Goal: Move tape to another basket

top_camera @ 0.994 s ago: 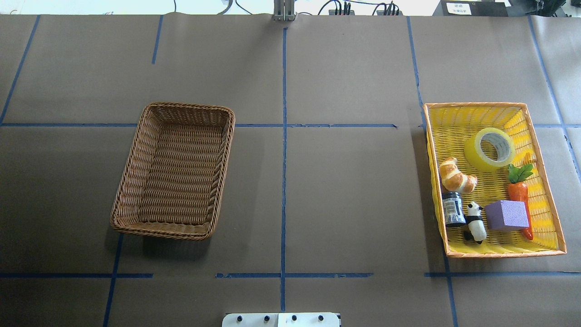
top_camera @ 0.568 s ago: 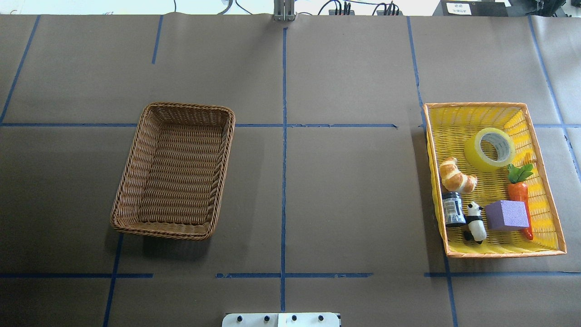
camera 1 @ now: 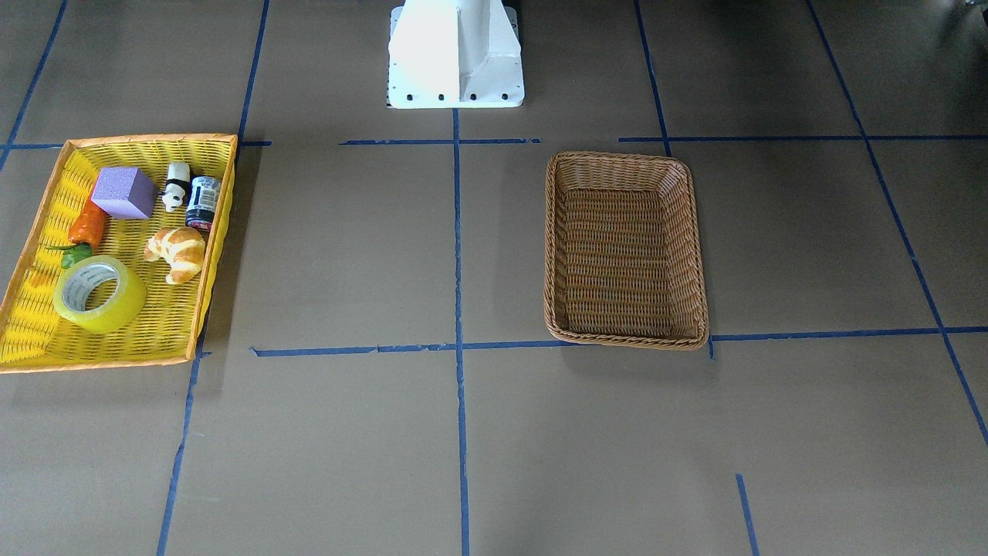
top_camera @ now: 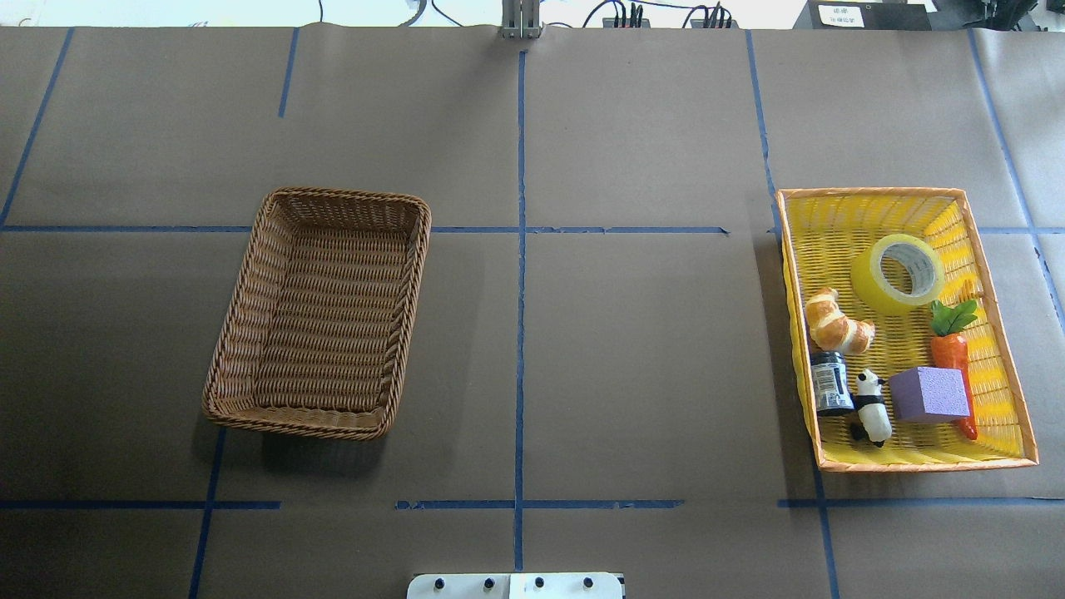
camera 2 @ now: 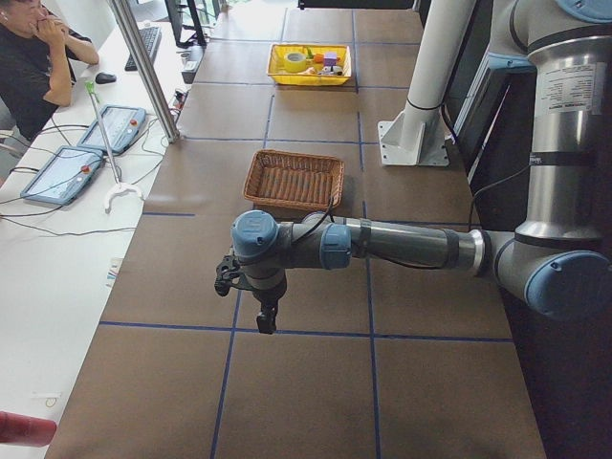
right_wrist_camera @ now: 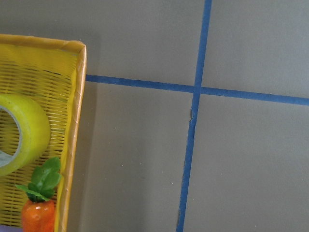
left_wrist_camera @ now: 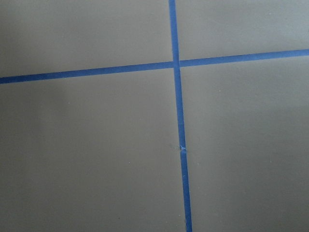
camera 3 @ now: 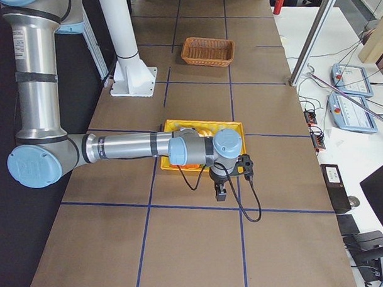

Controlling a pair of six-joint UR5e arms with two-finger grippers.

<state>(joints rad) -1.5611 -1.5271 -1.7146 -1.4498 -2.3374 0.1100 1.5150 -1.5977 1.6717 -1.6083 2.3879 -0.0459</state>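
Observation:
The yellow tape roll [top_camera: 897, 273] lies in the far part of the yellow tray [top_camera: 915, 464], and it also shows in the front view [camera 1: 99, 293] and at the left edge of the right wrist view [right_wrist_camera: 19, 133]. The brown wicker basket [top_camera: 349, 197] sits empty left of centre, also seen in the front view [camera 1: 625, 340]. My left gripper [camera 2: 267, 320] hangs over bare table beyond the wicker basket at the table's left end. My right gripper [camera 3: 221, 193] hangs just outside the yellow tray [camera 3: 203, 122]. I cannot tell whether either is open or shut.
The tray also holds a croissant [top_camera: 837, 321], a carrot [top_camera: 951, 349], a purple block [top_camera: 929, 394], a panda figure [top_camera: 870, 406] and a small dark jar [top_camera: 830, 383]. The robot base [camera 1: 455, 54] stands at the table's near edge. An operator [camera 2: 33, 57] sits beside the table.

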